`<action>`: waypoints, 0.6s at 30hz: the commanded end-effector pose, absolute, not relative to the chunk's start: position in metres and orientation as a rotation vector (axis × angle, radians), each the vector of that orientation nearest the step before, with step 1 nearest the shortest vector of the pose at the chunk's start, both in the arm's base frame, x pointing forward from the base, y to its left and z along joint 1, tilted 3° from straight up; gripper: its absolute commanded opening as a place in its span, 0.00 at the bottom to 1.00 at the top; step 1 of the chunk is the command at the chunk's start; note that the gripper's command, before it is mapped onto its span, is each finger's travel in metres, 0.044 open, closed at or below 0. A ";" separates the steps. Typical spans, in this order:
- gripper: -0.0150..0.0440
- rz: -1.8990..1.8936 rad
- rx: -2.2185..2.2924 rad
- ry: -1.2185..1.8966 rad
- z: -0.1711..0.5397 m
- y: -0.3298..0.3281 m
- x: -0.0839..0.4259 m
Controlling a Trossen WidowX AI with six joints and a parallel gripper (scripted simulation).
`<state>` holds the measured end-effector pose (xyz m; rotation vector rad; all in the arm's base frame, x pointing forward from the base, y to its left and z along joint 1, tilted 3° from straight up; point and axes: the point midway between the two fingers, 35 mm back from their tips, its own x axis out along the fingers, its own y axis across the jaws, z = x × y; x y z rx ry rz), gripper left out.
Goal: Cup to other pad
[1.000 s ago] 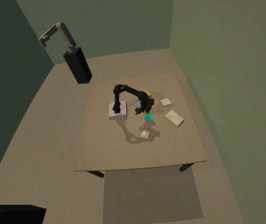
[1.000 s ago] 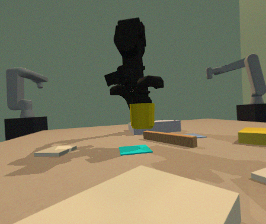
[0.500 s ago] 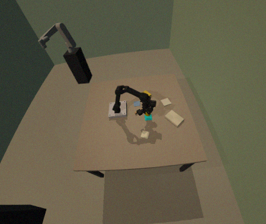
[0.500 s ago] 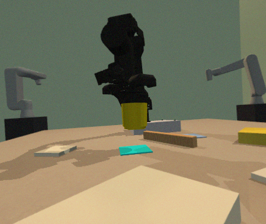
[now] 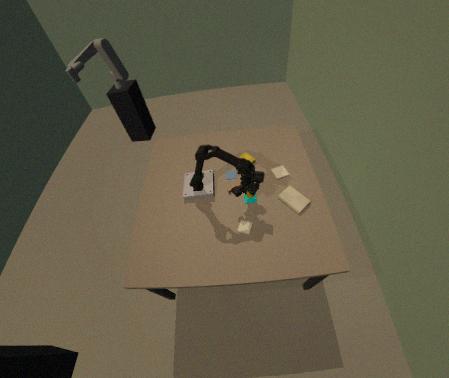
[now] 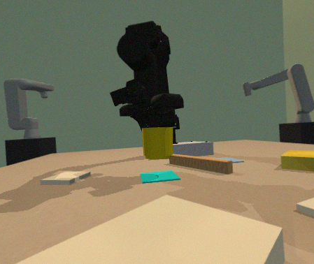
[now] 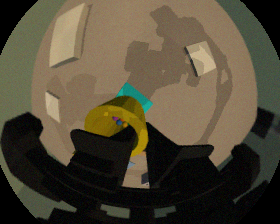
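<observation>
Yellow cup (image 6: 158,142) (image 7: 111,120) in claw (image 6: 159,126) (image 7: 141,124), marbles inside, seemingly above teal pad (image 5: 250,199) (image 6: 159,176) (image 7: 135,96)

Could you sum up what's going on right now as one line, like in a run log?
pincer: shut on yellow cup | cup: held above table, marbles inside | teal pad: cup not on it

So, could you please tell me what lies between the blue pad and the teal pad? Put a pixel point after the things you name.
A brown bar (image 6: 201,164) lies between them, as the exterior view shows.
</observation>
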<state>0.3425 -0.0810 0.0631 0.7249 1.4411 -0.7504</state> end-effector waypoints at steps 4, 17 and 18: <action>0.25 -0.752 0.720 1.446 0.050 -0.082 0.342; 0.25 -0.753 0.719 1.446 0.029 -0.083 0.341; 0.25 -0.753 0.719 1.446 0.028 -0.083 0.341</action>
